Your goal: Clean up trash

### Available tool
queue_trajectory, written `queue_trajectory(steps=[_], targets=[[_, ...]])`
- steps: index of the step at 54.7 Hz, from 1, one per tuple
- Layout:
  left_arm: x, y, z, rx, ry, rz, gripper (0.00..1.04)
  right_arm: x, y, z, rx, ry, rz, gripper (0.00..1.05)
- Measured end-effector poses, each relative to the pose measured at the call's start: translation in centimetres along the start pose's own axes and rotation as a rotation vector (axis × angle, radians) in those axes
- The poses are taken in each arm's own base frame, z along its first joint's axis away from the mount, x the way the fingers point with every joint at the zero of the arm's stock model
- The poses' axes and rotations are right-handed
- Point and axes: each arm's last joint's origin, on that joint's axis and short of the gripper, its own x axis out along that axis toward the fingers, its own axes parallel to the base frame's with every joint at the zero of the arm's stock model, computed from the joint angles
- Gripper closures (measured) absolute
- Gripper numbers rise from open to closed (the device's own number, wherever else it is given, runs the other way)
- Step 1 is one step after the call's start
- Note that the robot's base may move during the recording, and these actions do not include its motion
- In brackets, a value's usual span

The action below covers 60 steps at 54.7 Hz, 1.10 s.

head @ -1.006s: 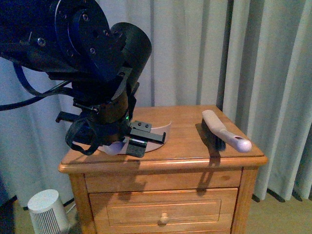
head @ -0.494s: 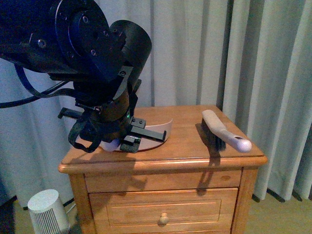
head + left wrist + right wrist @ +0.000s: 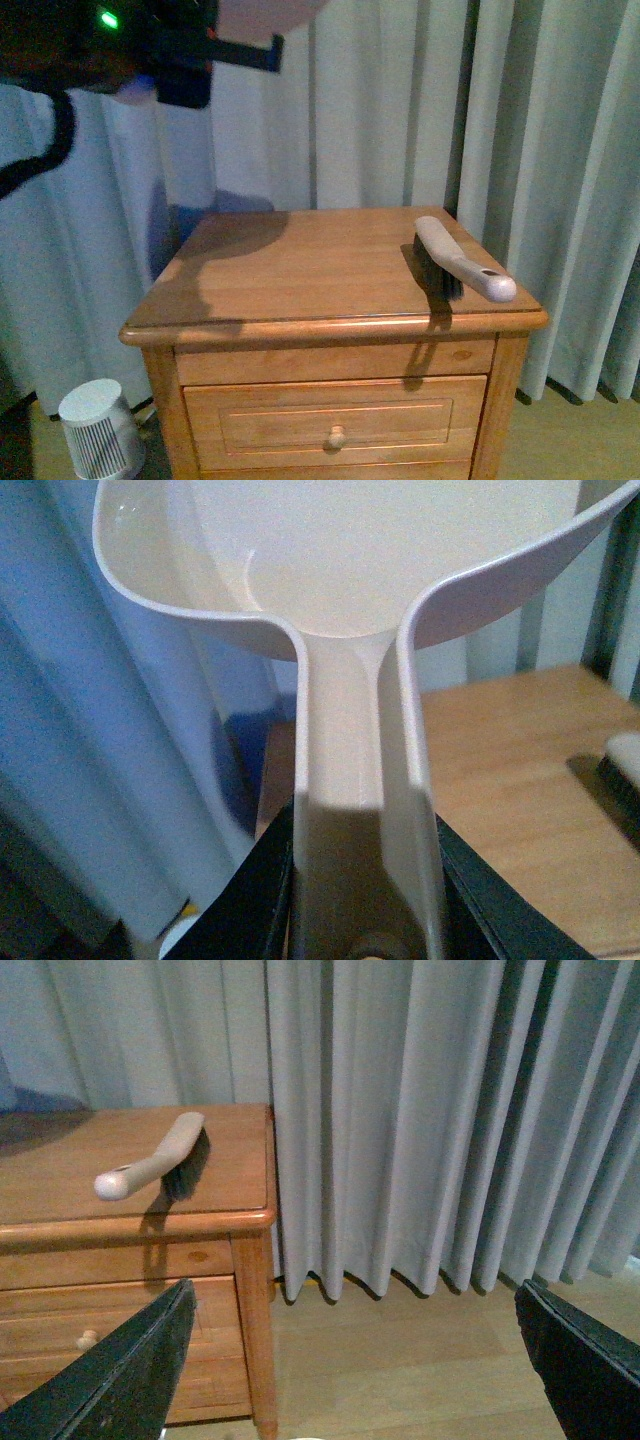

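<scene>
Looking along your left tool [image 3: 365, 905], you find its two black fingers [image 3: 255, 890] pressed against the sides of the beige dustpan [image 3: 350, 570] handle, pinching it. The pan's bowl opens out just beyond the tool. What shows of the bowl's inside is smooth and pale. The trash, a white tissue wad, appears in none of the views, so you cannot tell where it lies. From the front, this tool is high up and blurred, toward the left side of the desk [image 3: 300, 270].

Your right tool [image 3: 355, 1360] has its fingers [image 3: 120, 1380] spread wide apart, over the wooden floor [image 3: 400, 1350] beside the desk. A brush [image 3: 460, 265] lies on the desktop, well apart from both tools, bristles down, with its pale handle tip near the front edge on the right tool's side. Grey curtains [image 3: 400, 100] hang behind the desk.
</scene>
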Motion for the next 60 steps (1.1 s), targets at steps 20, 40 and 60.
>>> queue_trajectory(steps=[20, 40, 60], targets=[[-14.2, 5.6, -5.7, 0.031, -0.188, 0.037, 0.77, 0.0, 0.0, 0.0, 0.0, 0.0, 0.0, 0.07], [-17.5, 8.6, -9.1, 0.006, -0.115, 0.077, 0.77, 0.0, 0.0, 0.0, 0.0, 0.0, 0.0, 0.07], [-18.3, 9.0, -9.5, -0.021, -0.121, 0.088, 0.77, 0.3, 0.1, 0.4, -0.08, -0.01, -0.187, 0.07]])
